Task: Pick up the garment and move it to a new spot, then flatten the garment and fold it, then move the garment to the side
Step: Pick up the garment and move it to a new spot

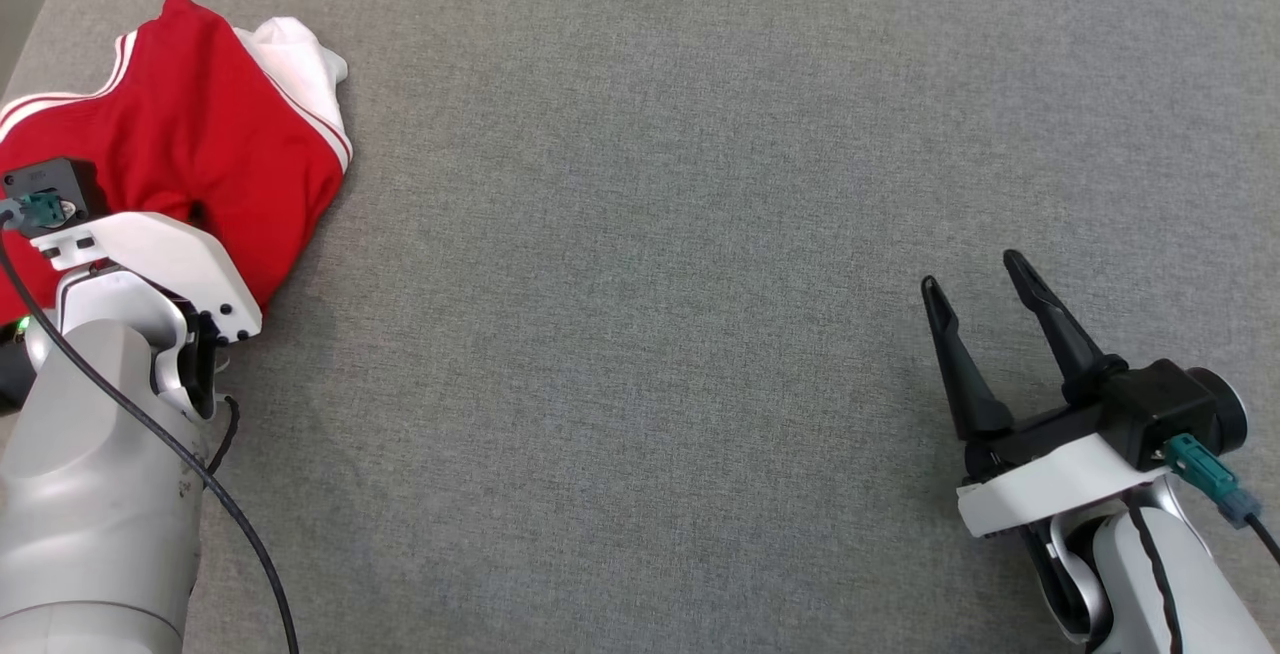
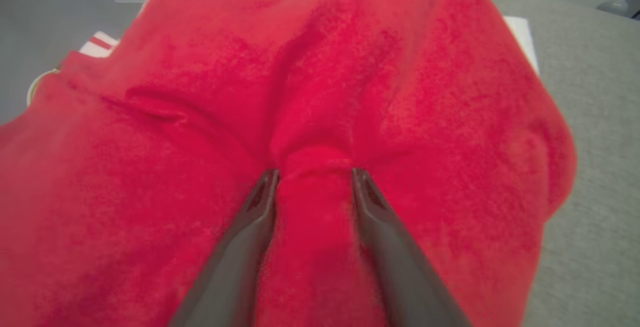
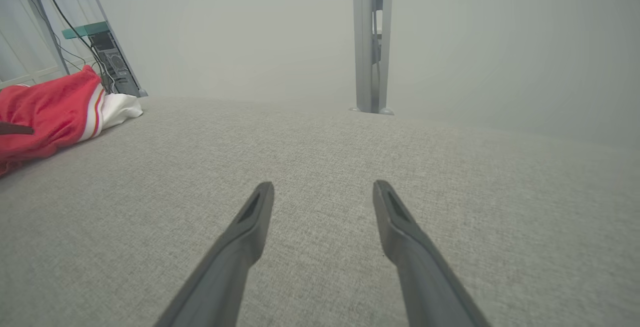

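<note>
1. Work surface [image 1: 640, 284]: a flat pad covered in grey woven cloth of fine, even grain. Its far left corner is rounded.

2. Garment [image 1: 200, 144]: it is found on the surface, crumpled in a loose heap at the far left corner. The material is a soft red knit with a slightly fuzzy face. The edges are trimmed with narrow white stripes [image 1: 325, 129], and a white panel [image 1: 300, 59] protrudes on the far side of the heap. Deep rounded folds and creases are seen across the red cloth.

3. Left gripper [image 2: 315, 174]: it is positioned over the far left of the surface, with its fingers [image 2: 240, 247] pressed into the garment. The fingers are long, dark, smooth and tapered. They are held spread apart, and a raised ridge of red cloth is bunched between the tips, touching both inner faces. The pale grey forearm [image 1: 90, 454] is rounded, and a black cable [image 1: 150, 424] is routed along it.

4. Right gripper [image 1: 971, 269]: it is held above the near right of the surface, well apart from the garment. Its jaws are released and fully spread, with bare grey cloth between them.

5. Beyond the surface's far edge, a grey metal post [image 3: 371, 42] is seen upright.
</note>
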Motion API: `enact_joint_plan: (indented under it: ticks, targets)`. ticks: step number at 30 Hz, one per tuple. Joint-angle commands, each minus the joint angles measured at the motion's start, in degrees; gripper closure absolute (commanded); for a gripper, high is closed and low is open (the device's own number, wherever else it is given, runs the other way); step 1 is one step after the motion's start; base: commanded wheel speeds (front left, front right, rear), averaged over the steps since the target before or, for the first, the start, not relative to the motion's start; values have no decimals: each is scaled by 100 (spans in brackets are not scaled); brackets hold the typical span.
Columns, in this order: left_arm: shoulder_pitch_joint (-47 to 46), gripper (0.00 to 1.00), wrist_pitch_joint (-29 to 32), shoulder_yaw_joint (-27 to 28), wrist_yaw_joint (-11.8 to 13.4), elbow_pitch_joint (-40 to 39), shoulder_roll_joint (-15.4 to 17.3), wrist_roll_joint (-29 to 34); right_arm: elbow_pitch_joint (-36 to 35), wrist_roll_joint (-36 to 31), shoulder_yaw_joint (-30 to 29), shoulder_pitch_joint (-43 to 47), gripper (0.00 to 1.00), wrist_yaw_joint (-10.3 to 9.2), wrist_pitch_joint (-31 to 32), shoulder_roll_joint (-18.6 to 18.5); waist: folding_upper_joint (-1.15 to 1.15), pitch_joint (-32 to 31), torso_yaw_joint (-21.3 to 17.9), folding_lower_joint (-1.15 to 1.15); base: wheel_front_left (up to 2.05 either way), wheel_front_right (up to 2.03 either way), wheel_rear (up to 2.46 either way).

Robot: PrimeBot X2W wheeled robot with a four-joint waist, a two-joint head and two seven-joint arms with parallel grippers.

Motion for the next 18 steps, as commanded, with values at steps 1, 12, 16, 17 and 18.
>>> enact_joint_plan:
  ticks: [1, 12, 16, 17, 18]
  targets:
    - [-36, 100, -89, -10, -56, 18, 20, -9, 9, 50, -38, -14, 0, 1, -39, -4, 0, -5, 0, 0, 0, 0, 0]
    - [97, 100, -1501, 275, -334, -351, -27, -395, 36, 145, -38, -36, 0, 1, -39, 48, 0, -200, -6, 0, 0, 0, 0]
    - [93, 100, -1886, 290, -459, -644, -31, -430, 47, 152, -37, -4, 0, 1, -39, 78, 0, -290, -28, 0, 0, 0, 0]
    - [111, 100, -1932, 273, -479, -730, -39, -414, 53, 156, -36, 12, 0, 1, -39, 81, 0, -313, -38, 0, 0, 0, 0]
    - [123, 100, -1978, 274, -500, -845, -60, -414, 56, 159, -38, 30, 0, 1, -39, 85, 0, -337, -48, 0, 0, 0, 0]
